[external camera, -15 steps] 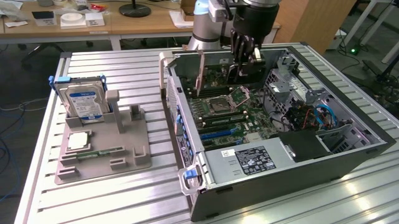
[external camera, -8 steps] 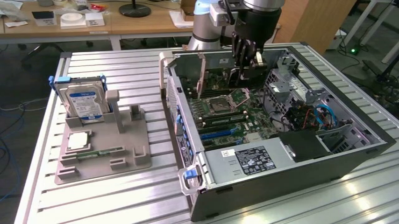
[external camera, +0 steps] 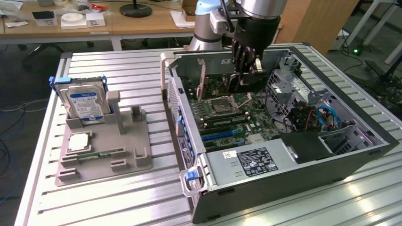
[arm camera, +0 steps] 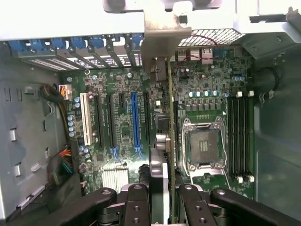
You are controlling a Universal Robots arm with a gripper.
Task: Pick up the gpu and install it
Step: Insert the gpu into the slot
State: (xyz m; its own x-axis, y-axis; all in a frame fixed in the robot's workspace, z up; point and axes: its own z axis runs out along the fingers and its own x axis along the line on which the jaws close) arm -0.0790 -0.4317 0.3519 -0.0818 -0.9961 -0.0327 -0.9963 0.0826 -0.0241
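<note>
Because the gpu (arm camera: 170, 122) is a thin, stiff, light but fragile board, I judge its full thickness, cooler and board together, the safest hold, clear of the connector. The claw (arm camera: 162, 200) is closed on both, the card pinched between its fingers. The card hangs edge-down inside the open computer case (external camera: 276, 188), over the motherboard (arm camera: 122, 122); whether it touches a slot I cannot tell. A power supply (external camera: 248, 162) also sits inside the case. Outside the case, on the surface (external camera: 94, 202), a grey holder (external camera: 100, 165) carries a hard drive (external camera: 84, 106) and a memory stick (external camera: 100, 154).
</note>
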